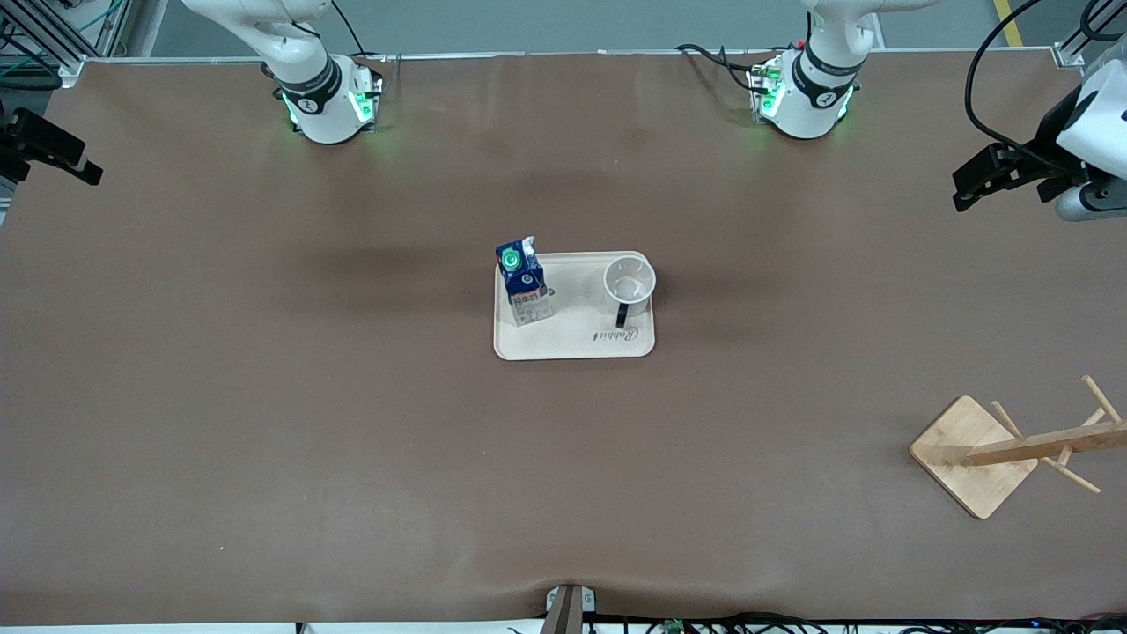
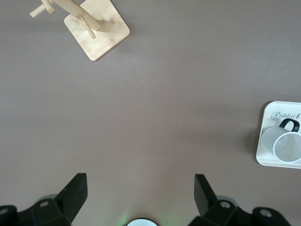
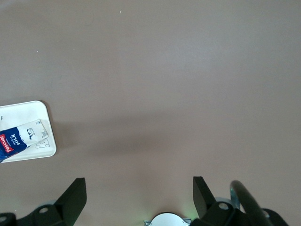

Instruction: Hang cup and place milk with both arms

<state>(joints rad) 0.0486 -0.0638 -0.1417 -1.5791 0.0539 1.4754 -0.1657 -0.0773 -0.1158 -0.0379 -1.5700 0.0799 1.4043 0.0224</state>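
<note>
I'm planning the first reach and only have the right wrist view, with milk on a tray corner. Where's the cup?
Observer: The cup stands upright on the same tray, beside the milk, toward the left arm's end.
Operator: Where's the rack?
Observer: The wooden rack stands nearer the front camera than the tray, at the left arm's end.
Operator: And the other arm?
Observer: The left tool is open over the table at its own end, like the right tool at its end.

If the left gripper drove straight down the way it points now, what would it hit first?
Probably only the bare table: the open left gripper faces down over it, with the cup and rack off to the sides.
</note>
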